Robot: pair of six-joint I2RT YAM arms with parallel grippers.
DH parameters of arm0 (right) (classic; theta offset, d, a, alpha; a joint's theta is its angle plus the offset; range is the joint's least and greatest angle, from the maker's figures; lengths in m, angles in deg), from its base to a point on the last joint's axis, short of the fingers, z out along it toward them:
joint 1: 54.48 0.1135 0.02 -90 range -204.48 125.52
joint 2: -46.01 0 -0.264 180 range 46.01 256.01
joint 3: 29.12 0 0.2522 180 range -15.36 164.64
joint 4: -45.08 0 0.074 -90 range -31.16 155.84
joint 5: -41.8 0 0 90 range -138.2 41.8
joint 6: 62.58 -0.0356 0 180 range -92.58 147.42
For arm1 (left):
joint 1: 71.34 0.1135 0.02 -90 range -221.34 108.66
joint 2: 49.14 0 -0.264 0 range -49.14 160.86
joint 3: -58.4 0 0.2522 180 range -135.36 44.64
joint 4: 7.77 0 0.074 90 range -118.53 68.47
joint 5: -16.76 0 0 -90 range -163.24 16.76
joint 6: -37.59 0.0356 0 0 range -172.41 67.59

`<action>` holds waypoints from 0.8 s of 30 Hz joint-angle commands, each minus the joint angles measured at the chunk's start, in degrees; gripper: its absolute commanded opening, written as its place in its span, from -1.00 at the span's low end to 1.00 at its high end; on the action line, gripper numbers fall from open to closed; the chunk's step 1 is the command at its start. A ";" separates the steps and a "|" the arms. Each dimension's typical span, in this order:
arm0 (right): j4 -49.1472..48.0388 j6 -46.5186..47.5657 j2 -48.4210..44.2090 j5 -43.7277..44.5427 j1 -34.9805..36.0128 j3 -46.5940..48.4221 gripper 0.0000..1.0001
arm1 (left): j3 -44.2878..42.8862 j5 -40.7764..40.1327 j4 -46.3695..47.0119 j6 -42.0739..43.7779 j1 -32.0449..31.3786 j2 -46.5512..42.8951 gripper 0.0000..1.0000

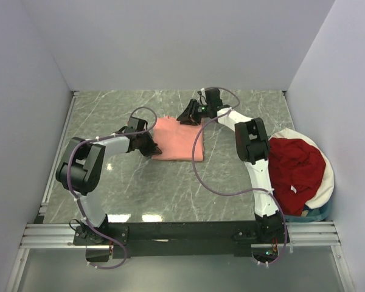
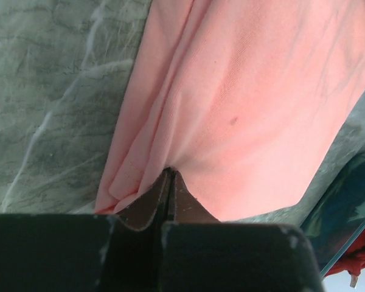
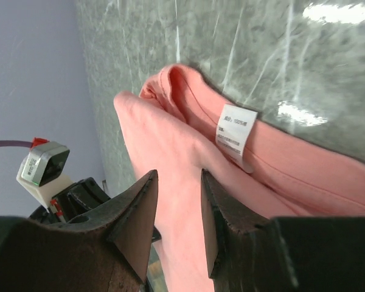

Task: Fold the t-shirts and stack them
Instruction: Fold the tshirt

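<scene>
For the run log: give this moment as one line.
stage: folding pink t-shirt | left gripper: shut on its edge | right gripper: open near neck label | red t-shirt: in basket

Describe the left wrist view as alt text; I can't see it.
The left gripper, shut, pinches a puckered edge of the salmon-pink cloth t-shirt lying on the green marbled table. A dark red cloth shows at the bottom right corner.

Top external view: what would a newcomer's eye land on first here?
The salmon-pink t-shirt lying folded at centre, with the left gripper pinching its near left corner and the right gripper open at its far edge. Next, the dark red t-shirt heaped in the blue-green basket at the right.
</scene>
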 commanded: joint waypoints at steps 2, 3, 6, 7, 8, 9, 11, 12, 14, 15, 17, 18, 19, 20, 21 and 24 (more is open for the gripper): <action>-0.66 2.52 -0.38 -1.89 -1.34 0.70 -0.17 | 2.14 -2.55 0.52 0.16 -0.11 -1.83 -0.99; -0.58 2.79 -0.38 -2.07 -1.52 0.79 -0.17 | 1.97 -2.55 0.43 0.16 -0.11 -2.01 -0.99; -0.31 3.32 -0.38 -2.42 -2.05 1.05 -0.17 | 0.74 -2.55 -0.88 0.78 -0.11 -2.97 -0.98; -0.40 3.40 -0.29 -2.68 -2.40 1.14 -0.17 | 0.30 -2.81 -1.32 1.04 -0.20 -3.41 -0.97; 0.21 3.67 -0.29 -2.95 -2.57 1.31 -0.17 | -0.05 -2.90 -1.85 1.30 -0.12 -3.68 -0.96; 0.74 3.93 -0.29 -2.78 -2.75 1.75 -0.17 | -0.92 -2.99 -2.20 1.48 -0.20 -3.94 -0.96; 1.96 4.98 -0.99 -2.25 -3.10 2.10 -0.17 | -2.16 -3.17 -3.87 2.01 -0.11 -4.47 -0.94; 2.84 5.51 -1.26 -1.81 -3.19 2.89 -0.16 | -4.08 -3.60 -4.83 2.53 -0.11 -4.56 -0.90; 4.60 6.48 -1.96 -1.37 -3.54 3.68 -0.16 | -6.11 -4.92 -7.65 3.06 -0.11 -5.00 -0.81; 4.78 6.65 -2.92 -1.11 -3.63 3.95 -0.16 | -8.03 -5.19 -8.26 3.67 -0.11 -5.35 -0.68; 5.83 7.09 -4.07 -0.23 -4.15 3.69 -0.16 | -10.32 -6.32 -10.55 4.47 0.06 -5.44 -0.60; 6.10 7.10 -5.29 0.82 -4.33 3.51 -0.16 | -12.95 -6.77 -11.51 5.34 0.15 -4.74 -0.59; 6.54 7.27 -5.91 1.35 -4.51 3.34 -0.16 | -14.37 -7.21 -12.48 5.78 0.50 -4.21 -0.58; 7.50 7.36 -6.61 2.14 -4.77 3.16 -0.17 | -15.86 -7.73 -14.84 6.31 0.76 -3.60 -0.53; 7.95 7.53 -8.10 3.02 -4.86 2.55 -0.17 | -18.92 -9.13 -15.99 7.36 0.94 -2.81 -0.50; 10.32 8.41 -10.30 6.62 -5.12 1.23 -0.17 | -24.02 -10.46 -19.25 9.73 1.64 0.27 -0.35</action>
